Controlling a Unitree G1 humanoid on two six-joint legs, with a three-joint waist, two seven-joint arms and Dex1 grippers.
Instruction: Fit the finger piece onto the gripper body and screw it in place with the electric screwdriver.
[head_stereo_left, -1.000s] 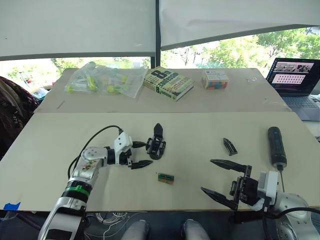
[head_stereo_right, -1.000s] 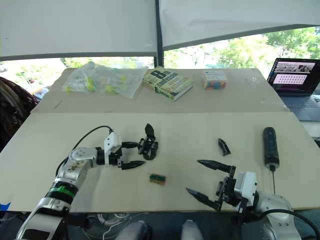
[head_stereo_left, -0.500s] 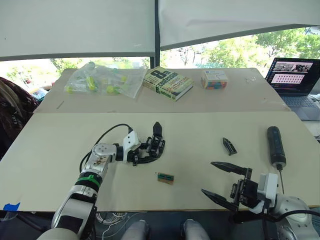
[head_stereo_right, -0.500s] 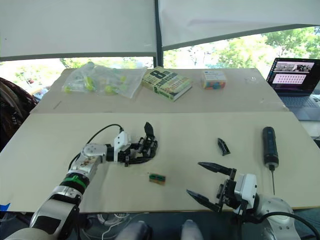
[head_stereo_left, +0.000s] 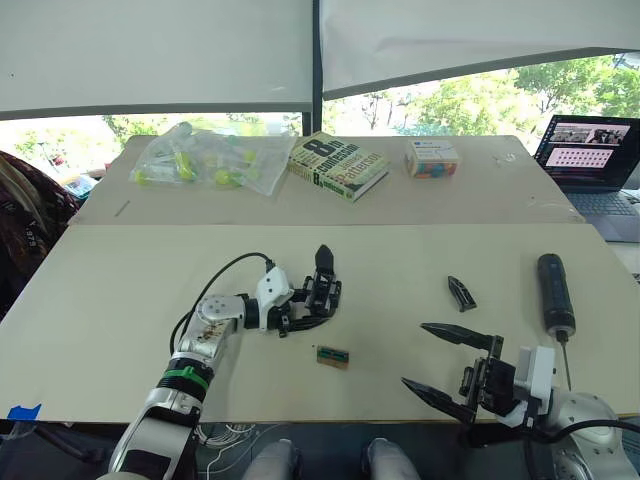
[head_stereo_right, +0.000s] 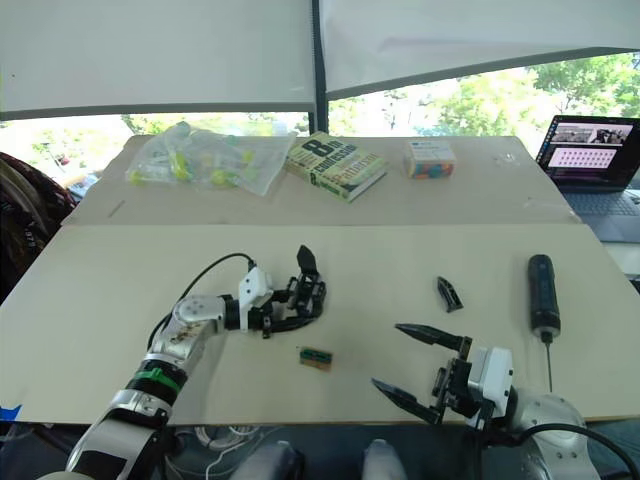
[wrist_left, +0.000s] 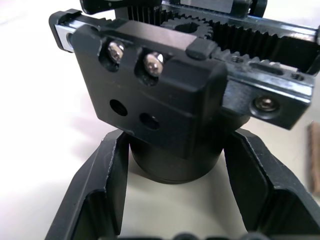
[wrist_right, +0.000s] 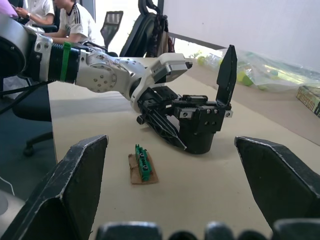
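Since a second ago the left gripper (head_stereo_left: 302, 306) has moved right across the table (head_stereo_left: 90, 290) and now has its two fingers on either side of the round base of the gripper body (head_stereo_left: 322, 292). The left wrist view shows that base sitting between the fingers (wrist_left: 102, 185), which touch it on each side, so the jaws have clamped it. The body stands upright, one finger already mounted and pointing up, its toothed rail running crosswise above the left gripper's fingers.

Just in front of it, nearer the robot, lies a small tan-and-green block (head_stereo_left: 331, 356).

Further right, the loose finger piece (head_stereo_left: 460, 292) lies flat on the table, its long axis running roughly away from the robot and slightly toward its left. It is ahead of the right gripper (head_stereo_left: 433, 362), which hovers wide open near the table's front edge with nothing held. That arm is clearly the nearer one to reach for it.

At the far right the electric screwdriver (head_stereo_left: 554, 295) lies with its bit toward the robot, just beside the right arm.
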